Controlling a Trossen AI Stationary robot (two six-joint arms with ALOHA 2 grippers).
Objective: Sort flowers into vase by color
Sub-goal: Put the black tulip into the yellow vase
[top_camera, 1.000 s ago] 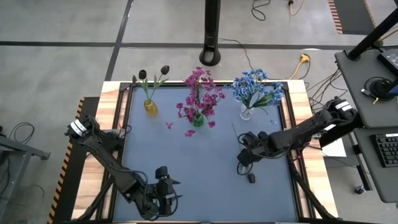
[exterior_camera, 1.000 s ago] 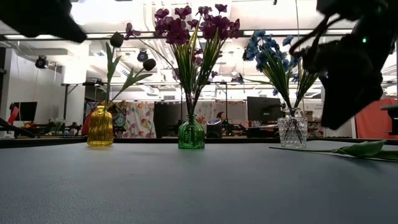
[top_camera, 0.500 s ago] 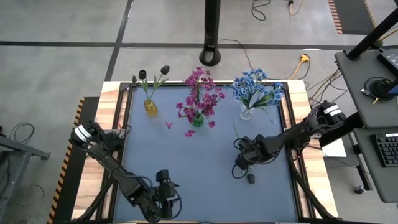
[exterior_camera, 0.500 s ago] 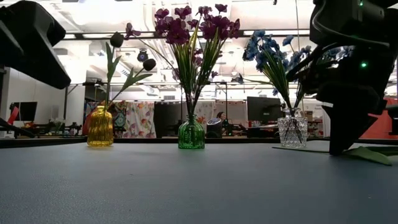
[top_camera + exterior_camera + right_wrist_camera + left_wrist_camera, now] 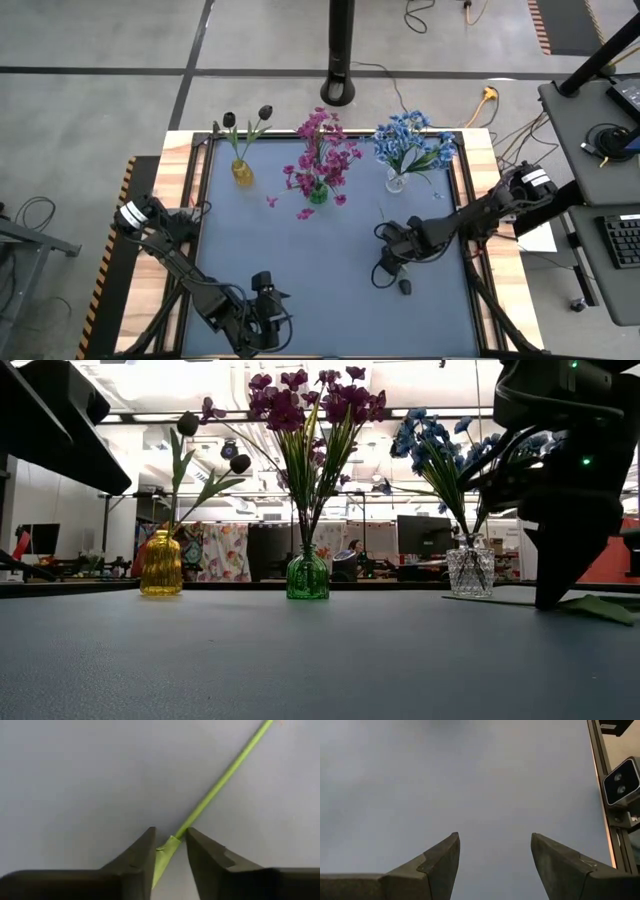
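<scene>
A loose flower lies flat on the grey mat: its dark bud is at the near right and its thin green stem runs toward the far edge. My right gripper stands over it, pointing down, closing on the stem. My left gripper is open over bare mat near the front edge. Along the far edge stand a yellow vase with dark buds, a green vase with magenta sprigs and a clear vase with blue sprigs. My right gripper has the stem at a leaf joint, partway along it, between its two still-parted fingertips. The fingers come from above, steeply down, and lie across the stem. The stem and its leaf still lie on the mat.
Pink blossoms hang over the mat in front of the green vase. A wooden frame borders the mat. A camera sits on the frame near my left gripper. Open mat fills the middle and the left.
My right gripper has come down onto the mat at the stem, tipping more steeply downward, and is closing on it. My left arm has sunk a little near the front edge. The flower has stayed where it lay.
</scene>
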